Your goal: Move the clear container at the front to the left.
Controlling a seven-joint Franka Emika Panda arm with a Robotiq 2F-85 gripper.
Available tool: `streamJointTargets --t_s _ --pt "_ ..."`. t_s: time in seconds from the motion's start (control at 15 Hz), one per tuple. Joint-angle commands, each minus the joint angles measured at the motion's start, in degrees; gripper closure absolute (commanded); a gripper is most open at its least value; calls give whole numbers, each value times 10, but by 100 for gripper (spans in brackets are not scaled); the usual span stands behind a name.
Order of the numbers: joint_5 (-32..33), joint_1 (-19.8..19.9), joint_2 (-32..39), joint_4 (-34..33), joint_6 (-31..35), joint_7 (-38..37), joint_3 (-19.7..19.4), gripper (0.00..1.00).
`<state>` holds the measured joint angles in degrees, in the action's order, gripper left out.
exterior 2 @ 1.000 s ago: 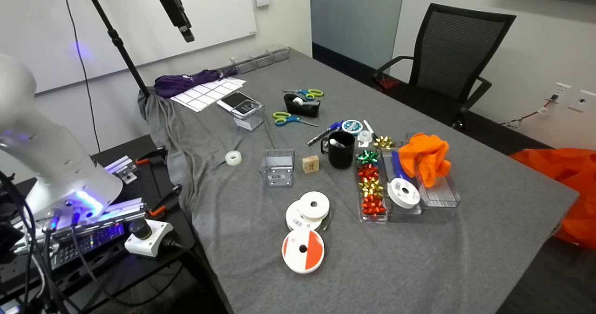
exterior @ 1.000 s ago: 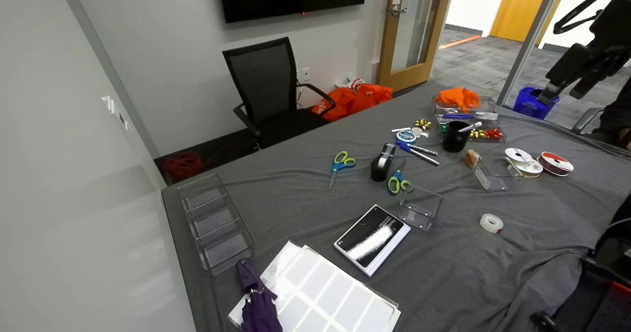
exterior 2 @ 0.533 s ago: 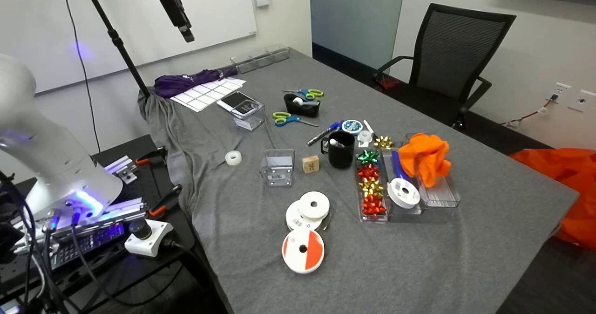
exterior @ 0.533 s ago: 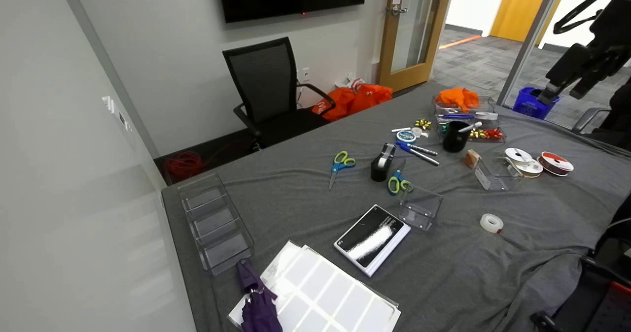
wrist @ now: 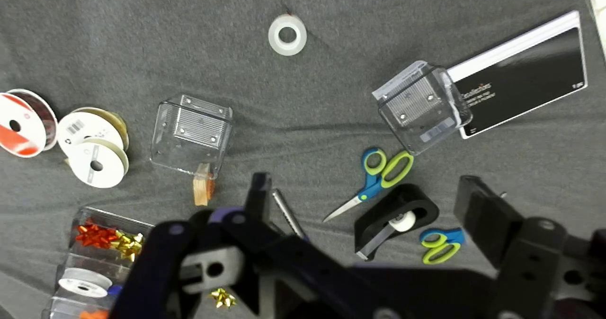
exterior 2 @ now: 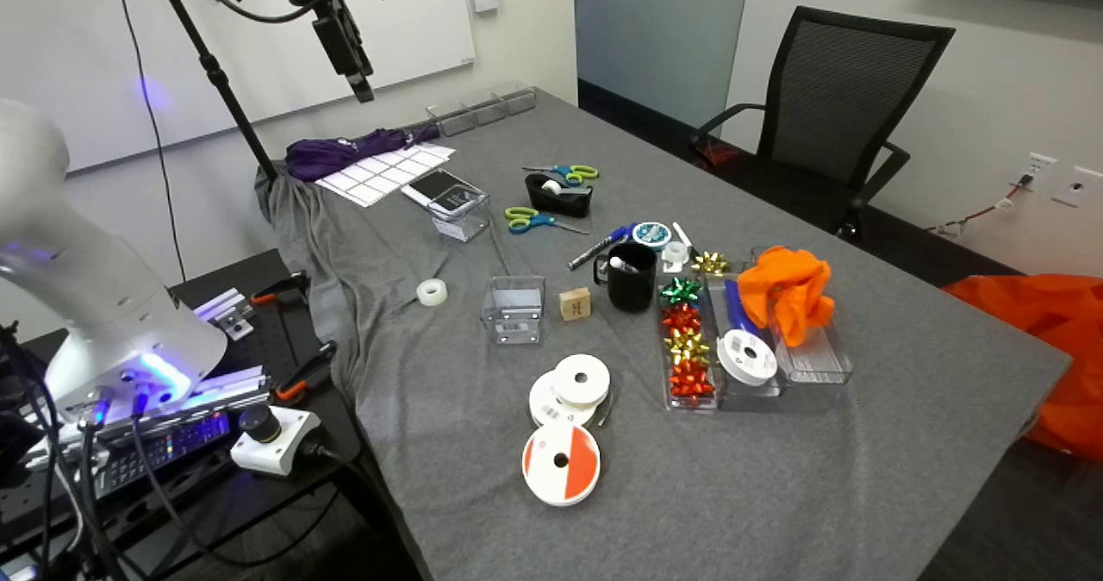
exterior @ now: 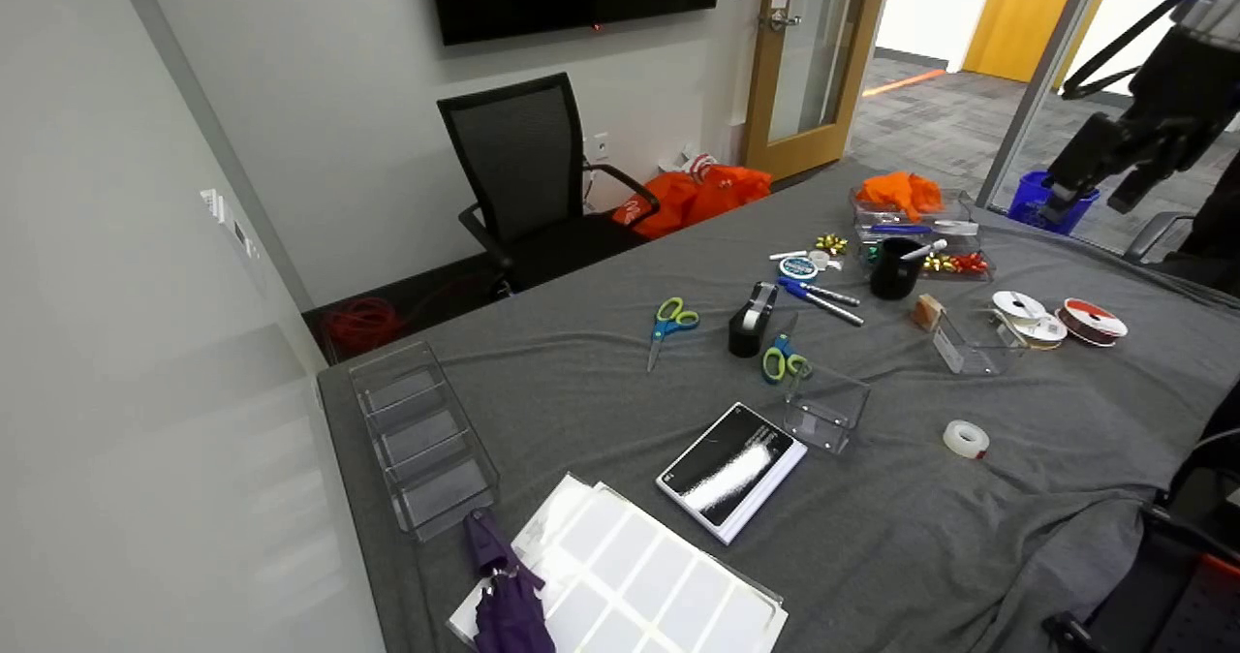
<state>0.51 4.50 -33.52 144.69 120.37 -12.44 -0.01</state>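
Note:
Two small clear containers stand on the grey tablecloth. One clear container is beside a small wooden block. The other clear container touches or overlaps the edge of a black-and-white box. I cannot tell which one is meant as the front one. My gripper is open and empty, high above the table. In the wrist view both containers are beyond the fingertips, one toward the left, one toward the right.
A black tape dispenser, scissors and a wooden block lie near the containers. A tape roll, ribbon spools, a black mug and trays of bows are also on the table. A divided clear tray stands at an edge.
The gripper was still between the two earlier moments. It has now moved slightly lower, leftward in an exterior view and rightward in an exterior view. The objects on the table have not moved.

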Motion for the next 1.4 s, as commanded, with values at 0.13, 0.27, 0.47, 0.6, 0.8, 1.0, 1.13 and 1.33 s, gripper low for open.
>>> streamJointTargets --t_s 0.13,0.27,0.47,0.6,0.8,1.0,1.13,1.33 --pt "43 47 116 -20 48 -38 -5 0" --pt "54 55 151 -16 88 -65 -4 0" --pt "41 55 197 -26 138 -99 -11 0" --pt "44 47 176 -10 128 -93 -12 0" --pt "44 47 191 -20 133 -98 -14 0" --pt "44 48 202 -24 140 -99 -15 0" --pt "45 53 240 -39 157 -102 -21 0" --pt "39 56 298 -64 177 -111 -35 0"
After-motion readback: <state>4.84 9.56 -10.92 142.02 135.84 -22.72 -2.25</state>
